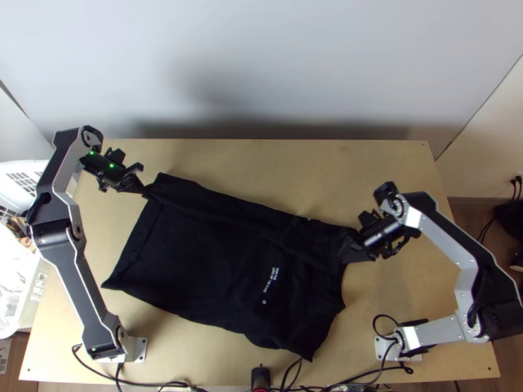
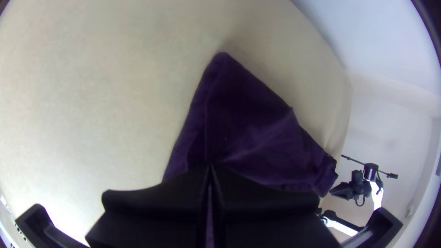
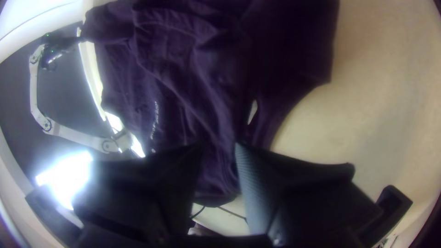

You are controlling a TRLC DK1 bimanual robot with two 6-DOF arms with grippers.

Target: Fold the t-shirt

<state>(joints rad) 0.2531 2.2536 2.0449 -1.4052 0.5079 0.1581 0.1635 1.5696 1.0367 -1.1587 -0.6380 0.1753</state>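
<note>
The folding is judged to be at an early stage. The black t-shirt is laid out broadly on the wooden table, between the two grippers and spread toward the near edge from both. No compact folded shape is seen; at most, a long strip on the far side, marked off by a slanting ridge that runs from one gripper toward the other, may be taken as the start of a first fold. Whether it is a true fold or only a wrinkle cannot be told. The main folds, the squaring of the edges and the smoothing are all judged to be left.

The cloth is fairly flat beside the left gripper, where its far corner is pinched between closed fingers, with a small peak of fabric projecting beyond the tips. Looser wrinkles are seen near the right gripper, whose fingers hold the shirt's right-hand edge, drawn up off the table. The small white print is left face up, on the near side of the right gripper and inward from it. Nearer still, a loose corner is pointed toward the table's near edge. The grip by the right gripper is probably meant for carrying that side over.
</note>
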